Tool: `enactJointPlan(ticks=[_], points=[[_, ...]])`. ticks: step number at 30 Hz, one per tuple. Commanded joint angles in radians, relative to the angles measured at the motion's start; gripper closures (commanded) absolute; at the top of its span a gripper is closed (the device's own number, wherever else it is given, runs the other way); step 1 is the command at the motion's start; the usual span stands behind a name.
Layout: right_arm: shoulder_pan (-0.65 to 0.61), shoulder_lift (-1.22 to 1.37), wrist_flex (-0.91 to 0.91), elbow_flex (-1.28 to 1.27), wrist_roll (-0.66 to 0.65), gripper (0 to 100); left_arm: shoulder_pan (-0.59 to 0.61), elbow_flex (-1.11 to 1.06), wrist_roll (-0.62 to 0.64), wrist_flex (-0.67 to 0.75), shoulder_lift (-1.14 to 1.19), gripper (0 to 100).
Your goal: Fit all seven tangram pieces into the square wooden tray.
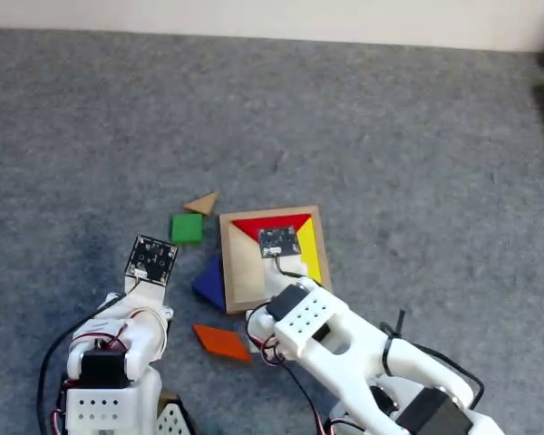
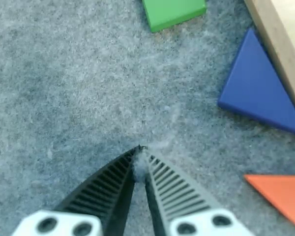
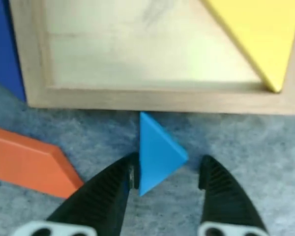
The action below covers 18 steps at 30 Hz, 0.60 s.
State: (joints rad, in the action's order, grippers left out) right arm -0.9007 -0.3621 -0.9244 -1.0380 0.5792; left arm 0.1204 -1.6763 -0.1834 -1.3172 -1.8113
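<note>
Right end effector (image 3: 168, 166) sits low over the small light-blue triangle (image 3: 157, 150). Its fingers are spread to either side, one pad touching an edge and the other apart. It brackets the piece without gripping it, probably to square it up for a lift over the rim just beside it.

The grey felt-covered tabletop (image 1: 390, 136) carries everything. The square wooden tray (image 1: 245, 267) lies between the two arms, so either could plausibly reach it. The large red triangle (image 1: 272, 223) and large yellow triangle (image 1: 312, 258) are already inside, pushed against two adjoining walls, which leaves one open area for the remaining pieces. The large dark-blue triangle (image 2: 258, 93) lies outside, against the tray's rim. The orange parallelogram (image 1: 222, 341) is near the arms' bases. The green square (image 1: 187, 227) and the small tan wooden triangle (image 1: 202, 203) lie near the tray's far corner.

The left end effector (image 2: 140, 152) has its fingers pressed together, holding nothing, over bare felt. It seems parked clear of its neighbour's work.
</note>
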Motion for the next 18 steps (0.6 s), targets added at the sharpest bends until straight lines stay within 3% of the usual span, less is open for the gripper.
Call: enactJointPlan(ticks=[1,7,10,14,18], points=[[-0.018,-0.013,0.036,-0.002,-0.048,87.2,0.018,-0.019,0.011,-0.006,-0.012,100],[-0.016,-0.015,0.033,-0.005,-0.066,87.2,0.018,-0.019,0.011,-0.006,-0.012,100],[0.008,-0.025,0.030,-0.008,-0.204,87.5,0.018,-0.019,0.011,-0.006,-0.012,100],[0.134,-0.025,0.028,-0.008,-0.414,87.5,0.018,-0.019,0.011,-0.006,-0.012,100],[0.236,-0.025,0.028,-0.005,-0.529,87.5,0.018,-0.019,0.011,-0.006,-0.012,100]])
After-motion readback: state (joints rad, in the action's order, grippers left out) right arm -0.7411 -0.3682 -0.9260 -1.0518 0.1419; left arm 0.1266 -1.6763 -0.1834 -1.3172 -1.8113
